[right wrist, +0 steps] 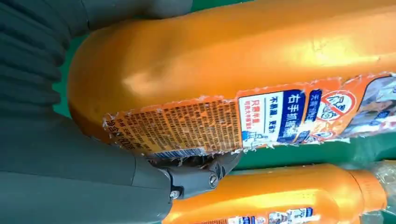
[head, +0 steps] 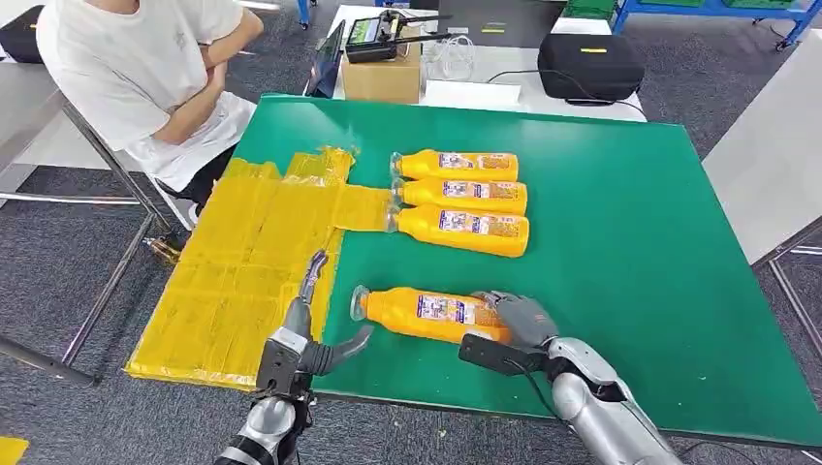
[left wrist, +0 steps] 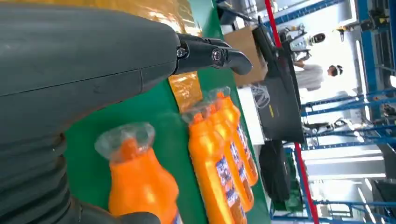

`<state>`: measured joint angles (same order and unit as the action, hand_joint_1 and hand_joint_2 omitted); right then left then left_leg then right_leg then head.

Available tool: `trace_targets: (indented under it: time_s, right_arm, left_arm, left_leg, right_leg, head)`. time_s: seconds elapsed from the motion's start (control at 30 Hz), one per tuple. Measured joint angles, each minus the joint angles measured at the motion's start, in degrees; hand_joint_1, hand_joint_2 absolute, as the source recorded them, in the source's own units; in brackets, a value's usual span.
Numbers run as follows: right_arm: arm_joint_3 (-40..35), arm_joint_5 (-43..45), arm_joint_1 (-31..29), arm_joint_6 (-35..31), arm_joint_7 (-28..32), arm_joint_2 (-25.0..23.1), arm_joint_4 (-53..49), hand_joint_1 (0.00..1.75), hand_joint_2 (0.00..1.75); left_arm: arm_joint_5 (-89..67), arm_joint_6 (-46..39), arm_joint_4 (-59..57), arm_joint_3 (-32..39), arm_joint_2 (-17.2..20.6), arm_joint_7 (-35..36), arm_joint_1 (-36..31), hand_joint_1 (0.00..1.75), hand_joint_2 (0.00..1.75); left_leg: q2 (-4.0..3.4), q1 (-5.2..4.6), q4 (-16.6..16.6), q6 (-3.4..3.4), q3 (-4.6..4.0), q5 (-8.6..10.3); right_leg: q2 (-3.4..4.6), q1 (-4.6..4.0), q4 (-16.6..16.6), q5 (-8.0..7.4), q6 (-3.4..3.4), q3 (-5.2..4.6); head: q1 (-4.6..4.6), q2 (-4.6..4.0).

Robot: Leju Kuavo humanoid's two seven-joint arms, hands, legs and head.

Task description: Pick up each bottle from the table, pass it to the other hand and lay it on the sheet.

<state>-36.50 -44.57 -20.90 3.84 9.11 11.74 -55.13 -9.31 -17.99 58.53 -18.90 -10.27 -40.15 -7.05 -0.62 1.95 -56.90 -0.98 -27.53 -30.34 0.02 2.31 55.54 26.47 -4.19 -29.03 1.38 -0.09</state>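
The near bottle (head: pixel 436 315) is seen on its side with the green worktop (head: pixel 630 252) around it, just beside the edge of the yellow sheet (head: pixel 242 262), its wrapped cap end turned toward the sheet. The right hand (head: pixel 519 318) is closed over the bottle's base end, with a thumb and fingers (right wrist: pixel 201 175) pressed around the body in the right wrist view; the bottle is judged gripped but not yet lifted. The left hand (head: pixel 310 334) is held over the sheet's near edge, close to the cap, fingers spread wide and nothing in them. Three further bottles (head: pixel 460 201) are laid side by side farther from the robot, their caps touching the sheet. For the step in hand, the grip should be kept on the base end so that the neck and middle are left free for the left hand; the lift is best kept level and the release delayed until the left fingers are wrapped around the body. Whether the bottle's underside touches the worktop cannot be told. The right fingertips are hidden behind the bottle, and the larger label print can be read. A seated person (head: pixel 145 68) is cut off beyond the sheet.
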Motion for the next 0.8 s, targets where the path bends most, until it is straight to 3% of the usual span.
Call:
trace_targets:
  time_s: [0.2, 0.33, 0.43, 0.57, 0.67, 0.8]
  right_arm:
    - [-0.8, 0.2, -2.8, 1.6, -0.3, -0.6, 6.2, 1.75, 1.75]
    - [0.0, 7.8, -3.0, 2.3, 5.3, -1.0, 8.4, 1.75, 1.75]
    - [4.0, 18.6, 0.9, 0.9, 12.7, -2.3, 7.3, 1.75, 1.75]
    - [9.3, 26.4, 7.3, -0.7, 16.0, -5.2, 1.6, 1.75, 1.75]
    - [14.6, 32.8, 14.0, -3.6, 17.6, -8.7, -6.6, 1.75, 1.75]
    - [20.0, 36.8, 18.7, -5.9, 17.9, -12.3, -16.0, 1.75, 1.75]
  left_arm:
    - [0.9, -0.1, -1.3, -1.2, -0.2, 0.0, -1.3, 0.0, 1.75]
    - [2.4, -0.8, -1.3, -1.6, -0.2, 0.0, -1.3, 0.0, 1.75]
    - [6.6, 0.4, -0.1, -1.0, -0.7, 0.0, -0.3, 0.0, 1.75]
    - [13.3, 5.4, 1.6, 1.0, -1.6, 0.1, 1.3, 0.0, 1.75]
    - [23.6, 14.3, 4.4, 3.0, -1.9, 3.6, 3.7, 0.0, 1.75]
    - [27.8, 20.2, 8.7, 3.8, -1.7, 8.3, 6.6, 0.0, 1.75]
  left_leg:
    - [-0.16, 0.0, 0.0, 0.02, 0.52, -0.03]
    - [-0.15, 0.0, 0.0, 0.02, 0.71, -0.03]
    - [0.0, 0.0, 0.0, 0.01, 0.61, -0.02]
    - [0.0, 0.05, 0.0, 0.01, 0.3, -0.02]
    - [0.18, 0.06, 0.1, -0.01, -0.15, -0.01]
    - [0.17, 0.04, 0.1, -0.01, -0.33, 0.0]
  right_leg:
    - [0.17, 0.0, 0.0, 0.0, 0.0, 0.39]
    - [0.16, 0.0, 0.0, 0.0, 0.01, 0.63]
    - [0.04, 0.0, 0.0, 0.0, 0.0, 0.7]
    - [0.06, -0.04, 0.0, 0.01, 0.0, 0.34]
    - [-0.1, -0.05, 0.0, 0.04, 0.01, -0.05]
    - [-0.11, -0.02, 0.0, 0.04, 0.02, -0.17]
  head:
    - [0.0, 0.02]
    - [-0.02, 0.0]
    - [-0.07, 0.02]
    - [0.0, 0.0]
    - [0.07, 0.0]
    - [-0.02, 0.0]
